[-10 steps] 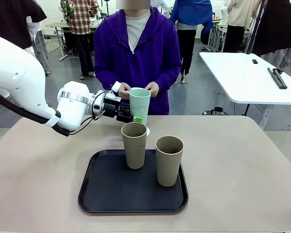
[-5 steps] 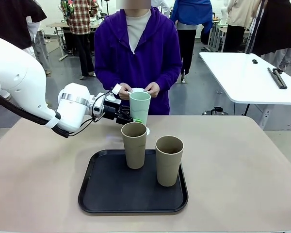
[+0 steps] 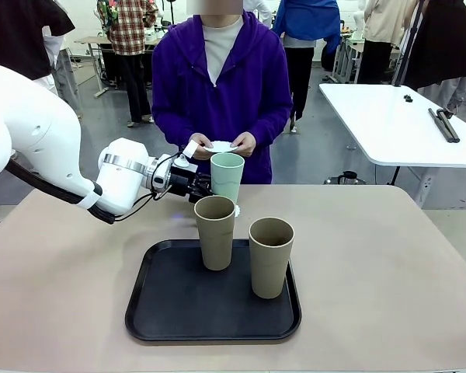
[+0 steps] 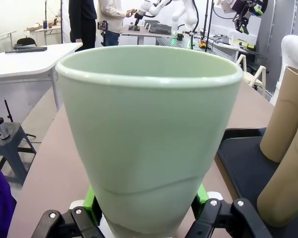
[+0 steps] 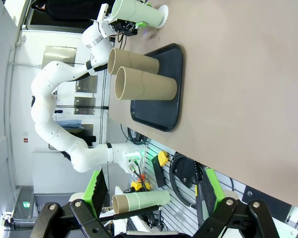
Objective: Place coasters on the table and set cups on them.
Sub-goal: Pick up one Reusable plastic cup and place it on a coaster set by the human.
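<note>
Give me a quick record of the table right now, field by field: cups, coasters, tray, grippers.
mint cup: upright, gripped near its base, over a coaster on the table, beyond the tray; contact unclear
taupe cups: two, upright on the black tray
left gripper: shut on the mint cup
right gripper: open, holding nothing
spare coaster: in the person's hands, far side

- The left arm [image 3: 39, 132] reaches in from the left, wrist nearly level.
- The left end effector [image 3: 215, 190] points sideways, clamped on the green cup [image 3: 227, 172] near its base.
- The right end effector [image 5: 154, 196] has its fingers spread wide.
</note>
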Controlling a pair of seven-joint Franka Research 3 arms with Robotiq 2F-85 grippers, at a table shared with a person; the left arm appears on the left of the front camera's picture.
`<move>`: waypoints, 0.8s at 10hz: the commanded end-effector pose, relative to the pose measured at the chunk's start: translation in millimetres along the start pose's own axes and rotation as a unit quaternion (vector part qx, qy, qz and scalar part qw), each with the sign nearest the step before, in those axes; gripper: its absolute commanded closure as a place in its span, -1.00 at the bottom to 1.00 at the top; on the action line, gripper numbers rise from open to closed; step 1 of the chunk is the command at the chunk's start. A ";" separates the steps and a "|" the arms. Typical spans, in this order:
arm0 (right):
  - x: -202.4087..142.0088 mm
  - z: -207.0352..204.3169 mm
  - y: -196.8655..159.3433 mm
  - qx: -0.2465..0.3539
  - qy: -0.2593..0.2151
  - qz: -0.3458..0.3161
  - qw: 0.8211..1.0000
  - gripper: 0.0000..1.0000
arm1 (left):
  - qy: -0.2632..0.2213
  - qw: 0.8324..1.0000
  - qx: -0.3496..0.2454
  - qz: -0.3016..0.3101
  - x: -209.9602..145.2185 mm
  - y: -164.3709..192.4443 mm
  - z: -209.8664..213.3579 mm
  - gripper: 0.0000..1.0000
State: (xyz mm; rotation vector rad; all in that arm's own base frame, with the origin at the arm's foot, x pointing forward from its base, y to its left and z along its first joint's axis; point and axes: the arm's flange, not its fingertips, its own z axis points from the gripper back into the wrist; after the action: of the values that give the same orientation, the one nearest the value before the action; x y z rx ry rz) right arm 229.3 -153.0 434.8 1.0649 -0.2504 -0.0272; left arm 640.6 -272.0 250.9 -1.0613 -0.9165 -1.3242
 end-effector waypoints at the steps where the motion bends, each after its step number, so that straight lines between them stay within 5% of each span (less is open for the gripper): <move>1: 0.9 -0.1 0.3 0.006 -0.001 0.002 1.000 -1.00 | 0.006 1.000 0.003 -0.013 -1.8 9.2 -3.7 -0.68; 8: 0.9 -0.1 0.3 0.006 -0.001 0.002 1.000 -1.00 | 0.001 1.000 -0.017 -0.007 -4.6 7.6 -2.4 -0.68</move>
State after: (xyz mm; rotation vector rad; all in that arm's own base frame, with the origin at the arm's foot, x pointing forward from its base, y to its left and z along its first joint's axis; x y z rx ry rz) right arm 229.3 -153.0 434.8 1.0649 -0.2504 -0.0272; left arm 643.8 -272.7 244.8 -1.0623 -0.9127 -1.3398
